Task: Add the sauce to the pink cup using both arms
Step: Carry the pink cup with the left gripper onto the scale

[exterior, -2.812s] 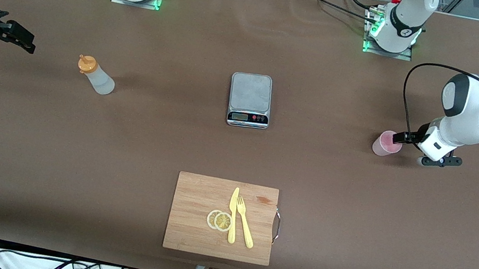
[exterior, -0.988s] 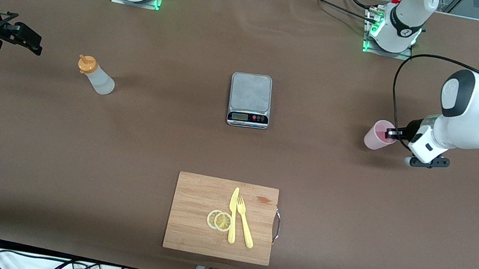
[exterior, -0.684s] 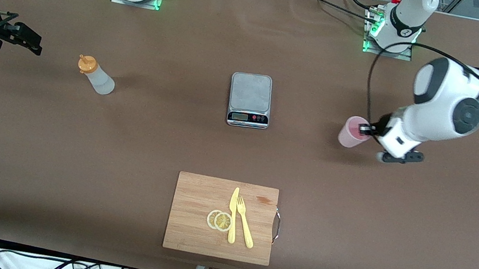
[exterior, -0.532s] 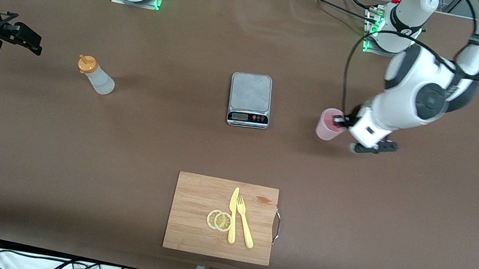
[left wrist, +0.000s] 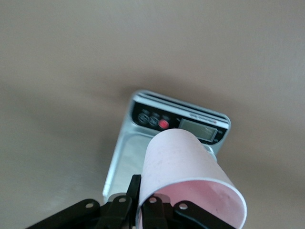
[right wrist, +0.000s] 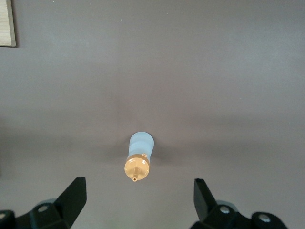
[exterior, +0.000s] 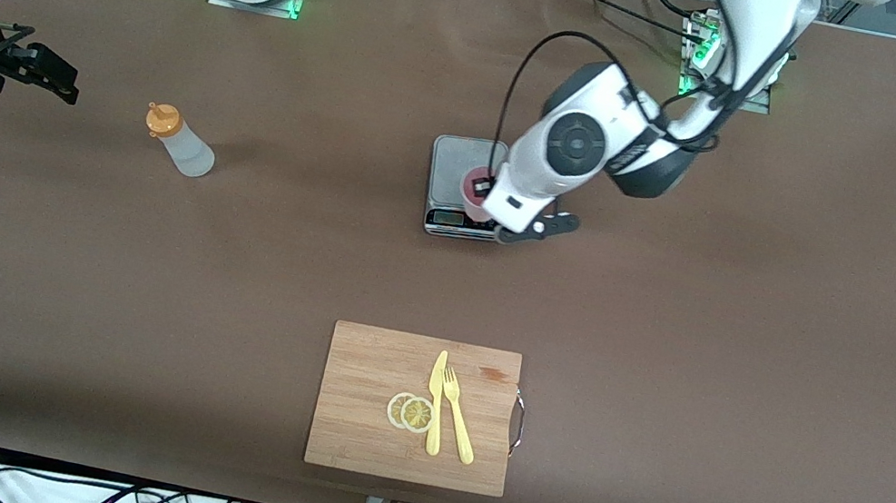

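Note:
The pink cup [exterior: 476, 186] hangs over the plate of the grey kitchen scale [exterior: 454, 162] at the table's middle. My left gripper [exterior: 485, 199] is shut on the pink cup's [left wrist: 188, 171] rim, one finger inside and one outside. In the left wrist view the scale [left wrist: 125, 160] lies right under the cup and my left gripper [left wrist: 144, 202]. The sauce bottle [exterior: 181, 143], whitish with an orange cap, stands toward the right arm's end. My right gripper [exterior: 53, 76] waits open over the table's end, apart from the bottle. In the right wrist view the bottle [right wrist: 140, 153] shows ahead of my open right gripper [right wrist: 138, 191].
A wooden cutting board [exterior: 372, 367] lies nearer the front camera than the scale, carrying a yellow knife [exterior: 435, 401], a yellow fork [exterior: 456, 424] and two lemon slices [exterior: 410, 412]. One corner of the board [right wrist: 5, 24] shows in the right wrist view. Brown tabletop surrounds everything.
My left arm has carried the pink cup from the left arm's end of the table to over the scale. The right arm and the bottle have not moved.

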Available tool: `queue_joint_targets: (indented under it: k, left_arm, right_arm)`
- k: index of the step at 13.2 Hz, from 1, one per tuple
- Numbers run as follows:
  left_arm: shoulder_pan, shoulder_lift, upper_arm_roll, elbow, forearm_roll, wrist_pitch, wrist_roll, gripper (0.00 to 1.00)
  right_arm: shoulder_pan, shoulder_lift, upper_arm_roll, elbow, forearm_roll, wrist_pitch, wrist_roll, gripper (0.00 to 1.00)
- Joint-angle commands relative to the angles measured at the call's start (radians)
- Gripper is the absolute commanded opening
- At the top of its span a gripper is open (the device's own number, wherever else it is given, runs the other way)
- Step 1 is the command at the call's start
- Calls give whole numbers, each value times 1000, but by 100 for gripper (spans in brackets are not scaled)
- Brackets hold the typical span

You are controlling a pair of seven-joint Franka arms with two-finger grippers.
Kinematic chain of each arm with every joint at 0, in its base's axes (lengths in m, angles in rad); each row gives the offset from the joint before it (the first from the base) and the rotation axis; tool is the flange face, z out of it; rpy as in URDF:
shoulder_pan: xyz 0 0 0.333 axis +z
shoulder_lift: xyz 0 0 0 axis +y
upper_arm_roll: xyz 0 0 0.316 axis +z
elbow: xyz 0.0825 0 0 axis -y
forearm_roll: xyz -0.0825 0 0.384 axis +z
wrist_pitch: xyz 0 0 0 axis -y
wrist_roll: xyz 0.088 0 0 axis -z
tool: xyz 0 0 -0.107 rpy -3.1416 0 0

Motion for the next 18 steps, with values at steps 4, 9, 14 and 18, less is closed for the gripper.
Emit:
queue_joint_targets:
  k: [4,9,14,18]
  left_arm:
    - [-47,88,16,87,-56,-19,-25,0]
    - [-46,35,-7,0,-73,-19,-10,0]
    - [-39,-11,-21,-103,-67,2,-2,0]
    - [-39,-5,-21,-103,-64,17,-2,3]
  right_arm:
    - [4,5,0,19,-13,-18,8,100]
    - [7,5,2,19,-13,-18,4,100]
    - [10,5,3,20,-12,-18,1,100]
    - [35,3,3,22,-12,-25,5,100]
